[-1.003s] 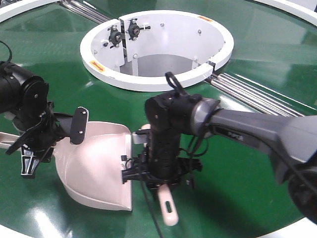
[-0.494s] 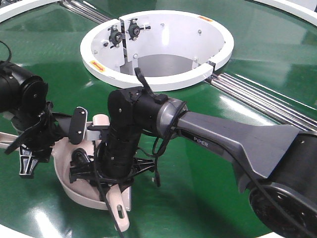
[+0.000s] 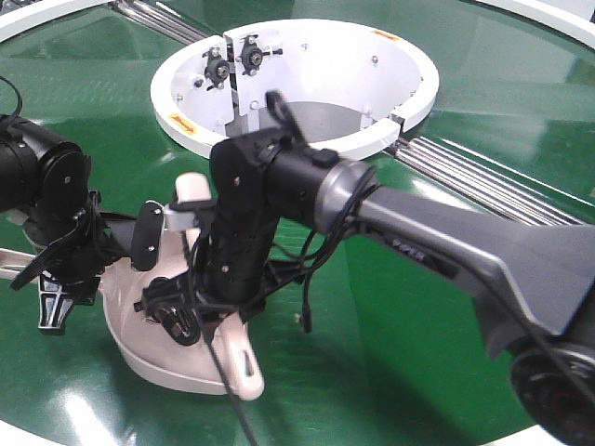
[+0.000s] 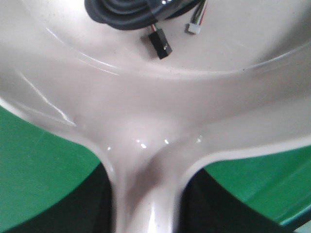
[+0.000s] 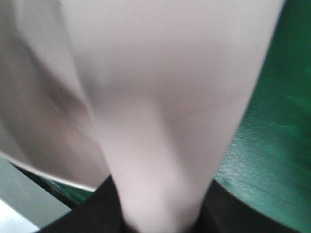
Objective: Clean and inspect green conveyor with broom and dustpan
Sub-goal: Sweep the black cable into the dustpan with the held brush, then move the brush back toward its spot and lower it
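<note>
The beige dustpan lies on the green conveyor at the front left. My left gripper is shut on its handle where the handle meets the scoop; in the left wrist view the handle runs up between the dark jaws of that gripper into the scoop. My right gripper is shut on the beige broom and holds it over the scoop, handle end toward the front. In the right wrist view the broom is a blurred shape filling the frame, with the gripper around it. The bristles are hidden.
The white central ring with its open well stands just behind both grippers. Metal rails run off to the right rear. The white outer rim shows at the far left. Loose cables hang from my right wrist.
My right arm has swept the broom leftward from beside the dustpan's lip to over the scoop, then turned slightly. The left arm and the dustpan have stayed put.
</note>
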Tool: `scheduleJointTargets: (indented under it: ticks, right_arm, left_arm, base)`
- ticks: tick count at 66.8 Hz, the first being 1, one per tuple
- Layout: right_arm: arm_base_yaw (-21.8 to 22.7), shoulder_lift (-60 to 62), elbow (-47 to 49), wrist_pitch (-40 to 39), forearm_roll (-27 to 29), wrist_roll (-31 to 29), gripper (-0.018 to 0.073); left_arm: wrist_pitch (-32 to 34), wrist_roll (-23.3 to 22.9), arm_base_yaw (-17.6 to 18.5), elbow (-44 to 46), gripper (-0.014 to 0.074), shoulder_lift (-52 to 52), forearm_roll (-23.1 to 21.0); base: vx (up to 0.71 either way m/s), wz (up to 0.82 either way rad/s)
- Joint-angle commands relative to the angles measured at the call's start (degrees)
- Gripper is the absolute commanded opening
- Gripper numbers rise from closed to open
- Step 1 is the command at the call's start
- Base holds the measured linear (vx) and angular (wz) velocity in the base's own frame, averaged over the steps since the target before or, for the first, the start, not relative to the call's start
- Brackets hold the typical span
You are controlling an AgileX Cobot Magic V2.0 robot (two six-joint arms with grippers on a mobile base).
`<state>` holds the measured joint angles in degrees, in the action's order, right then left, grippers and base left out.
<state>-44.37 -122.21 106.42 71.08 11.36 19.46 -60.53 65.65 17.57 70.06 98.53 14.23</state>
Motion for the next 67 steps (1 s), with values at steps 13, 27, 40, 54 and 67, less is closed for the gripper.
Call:
scheduleJointTargets:
  ticks: [13,27,40,54,67]
  right_arm:
    - [5.56,8.81,-3.95,2.90,-2.55,-3.15,-0.0004]
    - [11.49,14.40,-14.34,2.90,-7.41,-4.94,-0.0004]
    - [16.98,18.59,-20.62,2.48,-8.51,-9.97,-0.0004]
    - [23.20,22.13,-25.77,-0.34,-8.44,-14.00,-0.0004]
    - [28.87,23.54,-30.65,-1.95,-8.13,-17.04,-0.0004]
  left_arm:
    - [0.64,-0.06,0.36,1.53,0.0003,-2.67,-0.58]
    - [0.64,-0.06,0.36,1.53,0.0003,-2.67,-0.58]
    - [0.64,-0.06,0.36,1.53,0.0003,-2.67,-0.58]
    - [0.64,-0.06,0.36,1.53,0.0003,-2.67,-0.58]
    - [0.64,-0.06,0.36,1.53,0.0003,-2.67,-0.58]
  base:
    - [0.00,0.00]
    - [0.00,0.00]
    - [0.00,0.00]
    - [0.00,0.00]
    - [0.00,0.00]
